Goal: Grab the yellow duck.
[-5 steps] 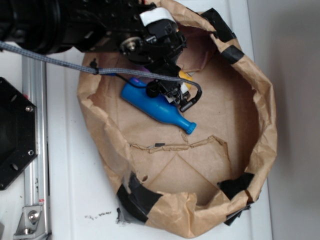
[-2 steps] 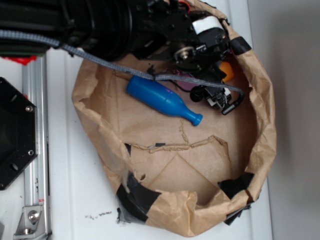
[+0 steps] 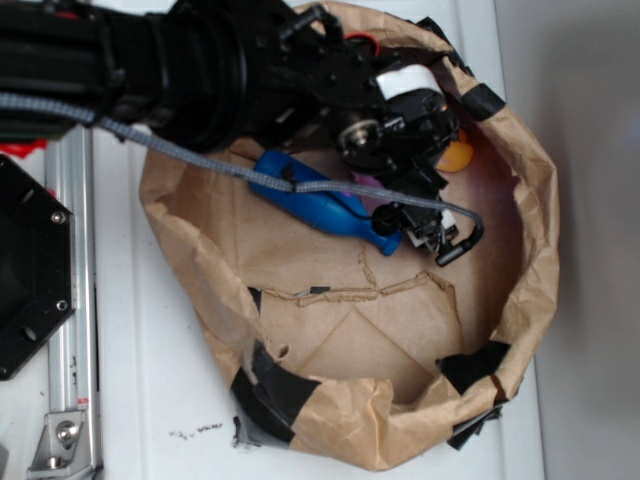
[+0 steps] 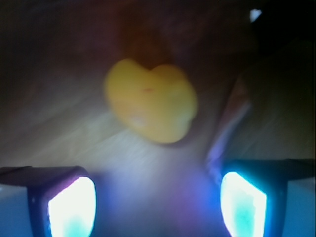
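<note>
In your wrist view, the hand point(image 4: 157, 202) stands wide: its two fingers point(image 4: 71, 207) glow at the lower left and lower right corners, with an empty gap between them. Beyond that gap, up the middle of the frame and a little left of centre, you see the yellow duck point(image 4: 150, 101), blurred, resting on brown paper and touching neither finger. It lies ahead of the hand, not between the fingers.

In the exterior view the black arm point(image 3: 200, 70) reaches in from the upper left over the rolled-down paper bag point(image 3: 380, 440) on the white tabletop point(image 3: 140, 400). The duck shows only as a small yellow-orange patch at the bag's upper right wall, just right of the arm's head. The blue bottle point(image 3: 310, 205) lies on its side below the arm, partly hidden by it, near the duck but apart from it.
</note>
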Motion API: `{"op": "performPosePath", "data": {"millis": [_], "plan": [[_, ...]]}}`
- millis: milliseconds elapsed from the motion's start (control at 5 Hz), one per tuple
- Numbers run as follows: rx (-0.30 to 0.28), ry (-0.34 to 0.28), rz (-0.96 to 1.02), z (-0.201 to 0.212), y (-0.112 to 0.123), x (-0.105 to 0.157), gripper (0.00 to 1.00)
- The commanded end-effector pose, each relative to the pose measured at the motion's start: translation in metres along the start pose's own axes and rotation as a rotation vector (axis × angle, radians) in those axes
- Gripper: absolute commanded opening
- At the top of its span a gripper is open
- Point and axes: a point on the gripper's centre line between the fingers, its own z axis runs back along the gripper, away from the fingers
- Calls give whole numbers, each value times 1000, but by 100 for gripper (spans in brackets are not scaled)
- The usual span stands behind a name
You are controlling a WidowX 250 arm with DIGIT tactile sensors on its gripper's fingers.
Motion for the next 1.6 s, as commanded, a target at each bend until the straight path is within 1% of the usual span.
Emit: {"op": "performPosePath", "data": {"millis": [0,200,400,600,800,1000,1200,1400], "plan": [[-6,-5,-34,5,-7,0,100],[17,-70,-137,13,-4,5,100],[67,-112,-177,16,3,20,100],[89,-87,-168,5,11,30,100],[128,-83,-180,-8,13,36,100],[142,-79,-178,-17,17,39,100],[130,-100,-168,-10,18,36,0],[127,-118,-172,1,16,31,0]]}}
